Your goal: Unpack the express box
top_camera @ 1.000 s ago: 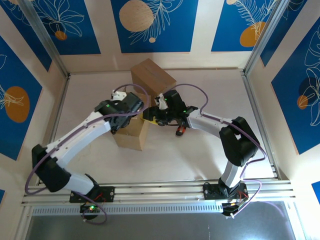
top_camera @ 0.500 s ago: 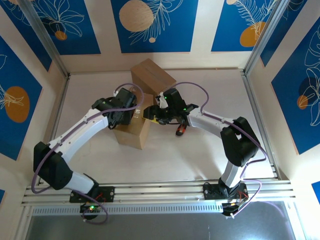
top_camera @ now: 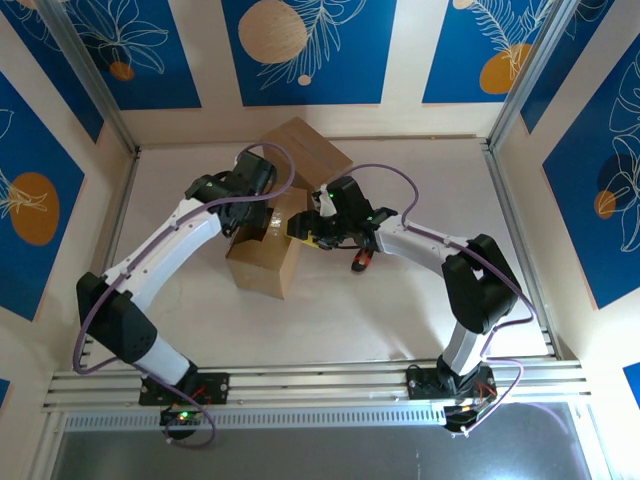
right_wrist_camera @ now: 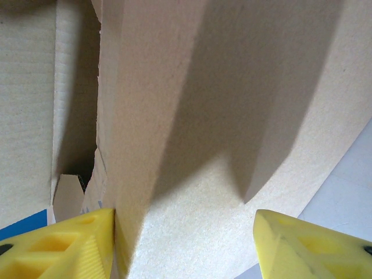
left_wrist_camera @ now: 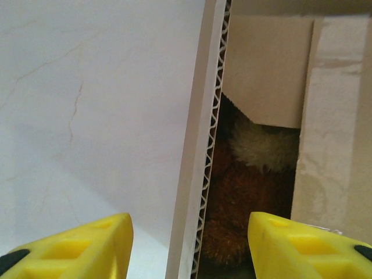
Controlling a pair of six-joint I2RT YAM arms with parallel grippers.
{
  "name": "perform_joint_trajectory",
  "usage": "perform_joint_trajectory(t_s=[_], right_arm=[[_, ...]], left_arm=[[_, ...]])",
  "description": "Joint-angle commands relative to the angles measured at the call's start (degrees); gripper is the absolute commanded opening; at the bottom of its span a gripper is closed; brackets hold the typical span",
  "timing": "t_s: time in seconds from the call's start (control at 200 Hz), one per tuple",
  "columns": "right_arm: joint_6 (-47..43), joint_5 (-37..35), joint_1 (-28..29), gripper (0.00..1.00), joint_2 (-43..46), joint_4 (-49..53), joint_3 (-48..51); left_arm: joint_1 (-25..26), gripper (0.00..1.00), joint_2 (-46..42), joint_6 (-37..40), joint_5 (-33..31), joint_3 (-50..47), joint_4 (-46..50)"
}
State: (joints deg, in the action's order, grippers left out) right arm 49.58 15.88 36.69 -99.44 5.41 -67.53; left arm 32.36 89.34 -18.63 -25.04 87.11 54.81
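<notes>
Walls (top_camera: 300, 50): blue panels with leaf and orange-disc prints, set in pale frames on three sides.

Worktop (top_camera: 400, 310): pale, faintly veined, with the arm bases on a rail at its near edge.

Left arm (top_camera: 160, 250): reaches from the near left corner over the box. Left gripper (left_wrist_camera: 189, 244): fingers stand apart astride the corrugated edge of the left flap (left_wrist_camera: 200, 145). Neither finger visibly touches it, so nothing is held.

Right arm (top_camera: 440, 250): reaches from the near right corner to the right side of the box. Right gripper (right_wrist_camera: 183, 244): fingers wide, with the face of a cardboard flap (right_wrist_camera: 192, 116) in front of them. One finger lies against a fold but is not clamped.

Box (top_camera: 265, 265): brown cardboard, standing towards the far edge and a little left of centre, between the two grippers. Its top is opened.

Far box (top_camera: 305, 150): a separate cardboard box behind the open one, towards the far edge.

Toy (left_wrist_camera: 244, 192): brown and furry with a paler tuft, lying inside the box under an inner flap. What kind of toy it is cannot be told.

Tool (top_camera: 362, 262): small, red and black, lying on the worktop just right of the box, under the right arm. It is too small to identify.

Progress: opening looks done. The contents are not yet out and nothing unpacked lies on the worktop. What probably remains is to spread the flaps, reach in, lift out the toy and set it down.
</notes>
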Motion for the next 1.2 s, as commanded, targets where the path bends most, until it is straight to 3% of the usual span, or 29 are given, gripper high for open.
perform_joint_trajectory(t_s=[0.0,0.055,0.1,0.13,0.24,0.33,0.425,0.635,0.89,1.196], right_arm=[[-1.49,-5.60,-0.04,0.62,-2.60,12.78,2.93],[-1.49,-5.63,0.04,0.62,-2.44,12.83,2.93],[-1.47,-5.68,0.05,0.62,-2.30,12.85,2.94],[-1.54,-5.77,0.12,0.62,-2.18,12.90,2.97],[-1.99,-6.18,0.14,0.62,-1.78,13.59,2.93],[-3.38,-7.15,0.05,0.66,-0.97,15.52,2.24],[-5.93,-9.69,0.38,0.79,0.95,20.80,-0.04],[-10.84,-24.21,4.88,1.00,5.99,39.31,-10.88],[-8.57,-37.54,11.85,0.99,3.68,55.27,-26.22],[-8.28,-39.89,15.22,0.99,-2.26,62.61,-43.74]], left_arm=[[-0.89,0.55,0.57,1.68,-1.32,-0.07,2.32],[-1.06,0.54,0.73,1.76,-1.40,-0.19,2.26],[-1.25,0.48,0.77,2.02,-1.40,-0.18,2.08],[-1.44,0.41,0.79,2.27,-1.42,-0.11,1.91],[-1.90,0.00,0.79,2.64,-1.26,0.75,1.74],[-1.97,0.00,0.47,2.64,-0.36,1.54,2.14],[-1.97,0.00,-0.74,1.58,2.01,1.66,2.56],[-1.86,0.00,-5.30,-3.81,7.07,0.57,3.97],[-1.36,0.00,-9.47,-8.85,10.99,-2.48,4.18],[-0.54,0.00,-10.39,-11.60,14.20,-5.58,1.46]])
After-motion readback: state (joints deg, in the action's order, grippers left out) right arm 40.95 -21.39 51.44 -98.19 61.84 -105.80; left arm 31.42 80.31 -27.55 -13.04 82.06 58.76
